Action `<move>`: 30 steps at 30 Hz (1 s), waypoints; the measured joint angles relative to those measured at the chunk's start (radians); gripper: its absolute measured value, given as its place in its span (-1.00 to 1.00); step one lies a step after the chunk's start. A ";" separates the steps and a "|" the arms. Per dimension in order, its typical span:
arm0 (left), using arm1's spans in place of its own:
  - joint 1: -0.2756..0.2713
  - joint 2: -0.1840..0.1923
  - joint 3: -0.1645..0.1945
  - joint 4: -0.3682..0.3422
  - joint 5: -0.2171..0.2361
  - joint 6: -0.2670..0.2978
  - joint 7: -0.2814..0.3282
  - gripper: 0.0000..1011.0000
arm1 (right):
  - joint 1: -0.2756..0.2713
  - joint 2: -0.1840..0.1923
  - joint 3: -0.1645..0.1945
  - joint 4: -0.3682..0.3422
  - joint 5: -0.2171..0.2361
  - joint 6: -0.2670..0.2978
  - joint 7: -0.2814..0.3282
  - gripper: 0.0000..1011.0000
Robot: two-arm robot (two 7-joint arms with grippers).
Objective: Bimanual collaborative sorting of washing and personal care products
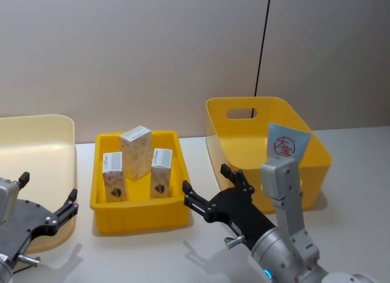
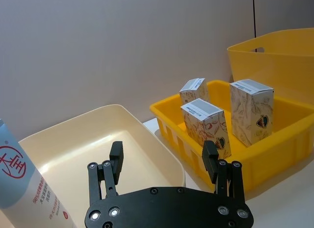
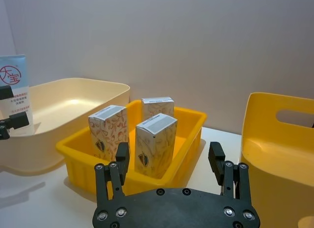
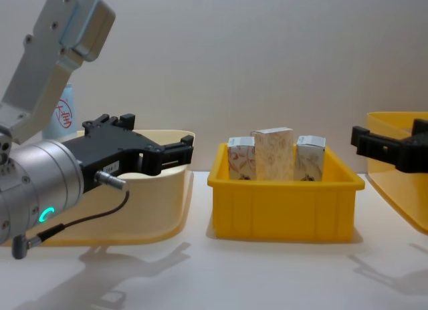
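Cartons: three white cartons (image 1: 136,152) are stood upright in the small yellow bin (image 1: 140,216), which is set between both grippers.
Tubes: a light-blue tube (image 2: 19,179) is seen in the cream bin (image 2: 73,154), and a second tube (image 1: 286,146) in the tall yellow bin (image 1: 234,143).
Right gripper (image 1: 206,178): spread and empty, just beside the small bin; it is judged the nearer.
Left gripper (image 2: 163,152): spread and empty, in front of the cream bin.

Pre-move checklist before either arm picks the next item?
1. Left gripper open and empty: ok, it is by the cream bin.
2. Right gripper open and empty: ok, it is in front of the small yellow bin.
3. Three cartons standing in the small yellow bin, tops exposed: ok.
4. Tube resting fully in the handled yellow bin: cannot tell, the right arm hides its lower part.
5. Second tube inside the cream bin: ok.
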 joint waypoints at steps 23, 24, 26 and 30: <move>0.000 0.000 0.000 0.001 0.000 -0.001 0.000 0.98 | 0.148 -0.068 -0.039 0.124 -0.047 0.091 -0.002 0.98; 0.000 0.000 0.000 0.001 0.000 -0.001 0.000 0.98 | 0.152 -0.070 -0.041 0.128 -0.048 0.095 -0.002 0.98; 0.000 0.000 0.000 0.001 0.000 -0.001 0.000 0.98 | 0.161 -0.075 -0.043 0.137 -0.050 0.102 -0.002 0.98; 0.000 0.000 0.000 0.001 0.000 -0.001 0.000 0.98 | 0.191 -0.090 -0.051 0.166 -0.057 0.121 -0.002 0.98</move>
